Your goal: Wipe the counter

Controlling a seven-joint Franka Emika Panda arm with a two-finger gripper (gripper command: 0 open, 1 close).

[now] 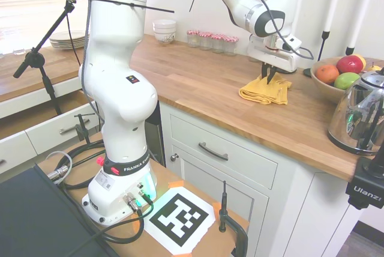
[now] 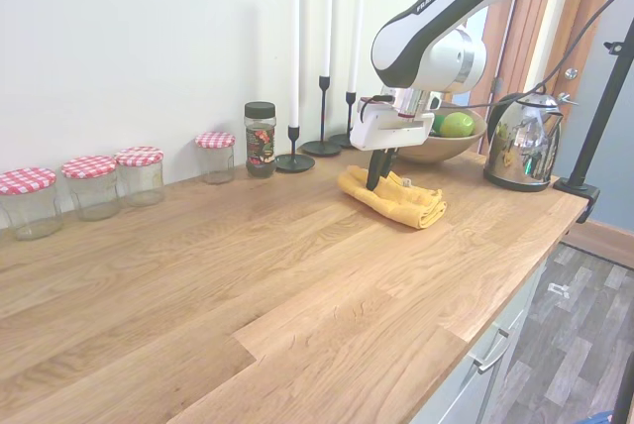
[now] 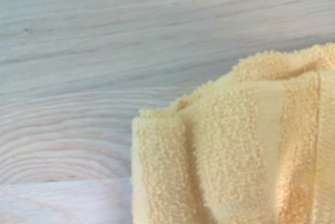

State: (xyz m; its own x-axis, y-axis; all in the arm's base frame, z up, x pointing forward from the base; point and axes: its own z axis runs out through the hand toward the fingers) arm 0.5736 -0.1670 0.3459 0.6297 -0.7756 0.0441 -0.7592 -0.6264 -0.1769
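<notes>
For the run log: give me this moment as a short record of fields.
surface: wooden counter
tool: yellow cloth, bunched, lying on the counter
gripper: gripper pointing down onto the cloth, fingers close together and pinching it
near cloth: fruit bowl, kettle, candlesticks
along wall: four jars with checked lids, spice jar
wrist view: cloth folds over bare wood grain
</notes>
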